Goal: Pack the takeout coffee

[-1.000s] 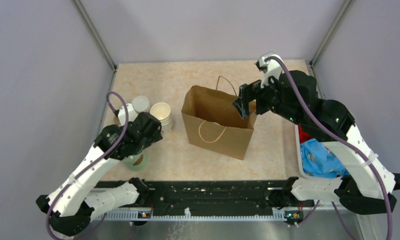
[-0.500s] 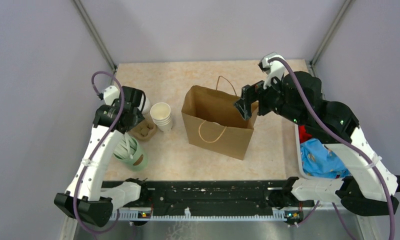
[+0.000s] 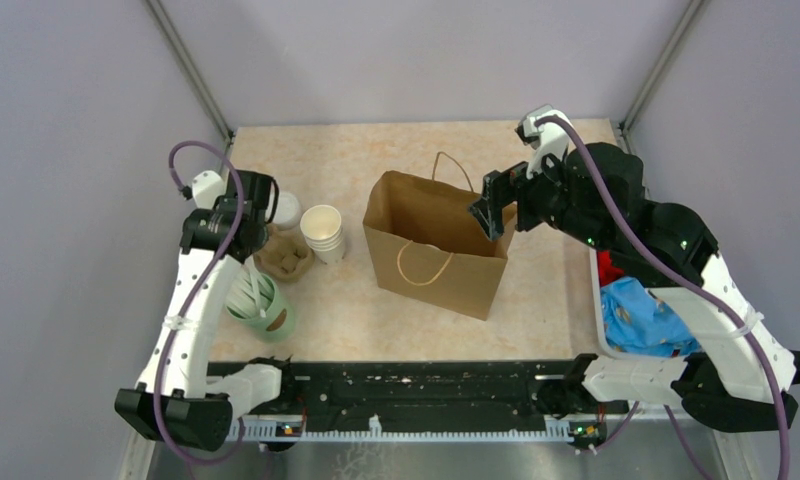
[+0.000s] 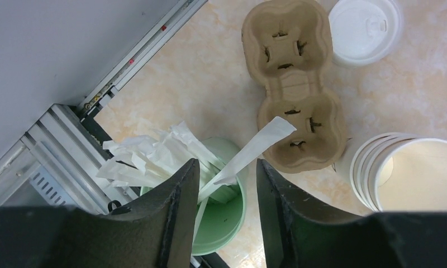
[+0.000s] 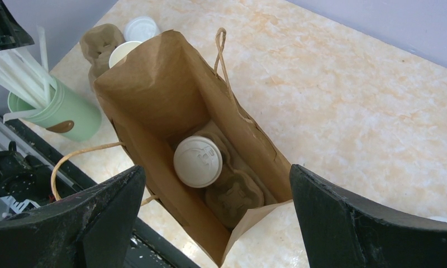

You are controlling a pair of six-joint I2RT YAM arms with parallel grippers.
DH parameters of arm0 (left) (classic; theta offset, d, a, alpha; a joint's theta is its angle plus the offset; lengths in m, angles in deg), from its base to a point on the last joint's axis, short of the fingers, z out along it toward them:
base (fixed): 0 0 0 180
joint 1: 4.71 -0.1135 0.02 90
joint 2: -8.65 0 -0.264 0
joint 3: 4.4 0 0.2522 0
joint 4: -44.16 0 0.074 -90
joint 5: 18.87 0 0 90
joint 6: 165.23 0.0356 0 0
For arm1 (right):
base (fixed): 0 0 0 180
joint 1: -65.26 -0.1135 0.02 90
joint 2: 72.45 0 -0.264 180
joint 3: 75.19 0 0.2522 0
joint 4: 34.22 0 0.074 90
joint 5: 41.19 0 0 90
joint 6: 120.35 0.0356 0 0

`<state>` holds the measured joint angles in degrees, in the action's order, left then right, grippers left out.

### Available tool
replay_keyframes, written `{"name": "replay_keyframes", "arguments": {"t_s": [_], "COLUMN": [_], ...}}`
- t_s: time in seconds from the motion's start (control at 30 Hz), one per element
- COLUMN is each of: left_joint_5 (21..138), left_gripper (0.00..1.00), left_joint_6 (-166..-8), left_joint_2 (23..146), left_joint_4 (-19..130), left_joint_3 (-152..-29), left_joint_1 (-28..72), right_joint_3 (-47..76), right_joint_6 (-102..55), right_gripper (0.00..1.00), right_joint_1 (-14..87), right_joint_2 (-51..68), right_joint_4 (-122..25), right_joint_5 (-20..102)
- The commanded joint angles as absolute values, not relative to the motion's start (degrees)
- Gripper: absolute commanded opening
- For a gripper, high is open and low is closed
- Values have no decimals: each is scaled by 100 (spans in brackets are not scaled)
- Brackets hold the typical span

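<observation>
The takeout coffee [image 5: 198,161], a cup with a round white lid, stands inside the brown paper bag [image 3: 436,245] in one hole of a cardboard carrier [image 5: 235,192] on the bag's bottom. My right gripper [image 5: 215,170] hangs open above the bag's mouth [image 5: 171,84], jaws wide and empty; in the top view it [image 3: 488,213] is over the bag's right end. My left gripper [image 4: 227,163] is high over the table's left side, its jaws partly apart. A paper-wrapped straw [image 4: 255,148] shows in the gap between them, with no visible pinch. From above, the left gripper [image 3: 244,228] is near the loose lid.
At the left are a loose white lid [image 4: 365,28], an empty cardboard carrier [image 4: 294,84], a stack of lidless cream cups [image 4: 417,173] and a green cup of wrapped straws [image 4: 221,212]. A bin with red and blue cloth [image 3: 641,310] sits at the right edge.
My left arm has swung toward the back left, and its jaws have narrowed. The right gripper has hardly moved.
</observation>
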<state>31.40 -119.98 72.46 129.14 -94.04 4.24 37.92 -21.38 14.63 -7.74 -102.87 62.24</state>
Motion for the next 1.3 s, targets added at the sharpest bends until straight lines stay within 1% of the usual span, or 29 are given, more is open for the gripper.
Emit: {"name": "replay_keyframes", "arguments": {"t_s": [0.0,0.13,0.23,0.3,0.33,0.43,0.53,0.77,0.93,1.03,1.17,1.27], "left_joint_5": [3080,3245,3313,3350,3359,3365,3426,3788,4219,4729,5851,6616], "left_gripper": [48,44,35,31,27,12,0,0,0,0,0,0], "left_joint_6": [-11908,-11917,-11951,-11953,-11938,-11905,-11848,-11591,-10970,-10433,-9656,-9352], "left_joint_2": [7295,7230,7178,7139,7116,7059,6991,6905,6745,6405,5932,5936], "left_joint_4": [12635,12557,12520,12526,12541,12638,12811,13389,13476,12942,11563,10847], "left_joint_3": [-9278,-9112,-8968,-8948,-8949,-9057,-9287,-10312,-11297,-11752,-12153,-12612], "left_joint_1": [373,364,364,364,364,364,364,364,364,364,373,378], "right_joint_3": [3868,3854,3866,3877,3879,3869,3847,3839,3891,3978,4062,4122], "right_joint_6": [-2222,-2227,-2231,-2239,-2239,-2236,-2227,-2294,-2319,-2330,-2361,-2382], "right_gripper": [99,99,99,99,99,99,99,99,99,99,99,99], "right_joint_1": [1411,1414,1411,1411,1411,1411,1411,1411,1411,1415,1410,1411], "right_joint_2": [-855,-838,-820,-809,-801,-794,-793,-780,-705,-666,-655,-681], "right_joint_4": [-10163,-10167,-10130,-10103,-10094,-10065,-10018,-9975,-9996,-9992,-9957,-9934], "right_joint_5": [6254,6219,6204,6178,6172,6188,6212,6345,6447,6543,6700,6834]}}
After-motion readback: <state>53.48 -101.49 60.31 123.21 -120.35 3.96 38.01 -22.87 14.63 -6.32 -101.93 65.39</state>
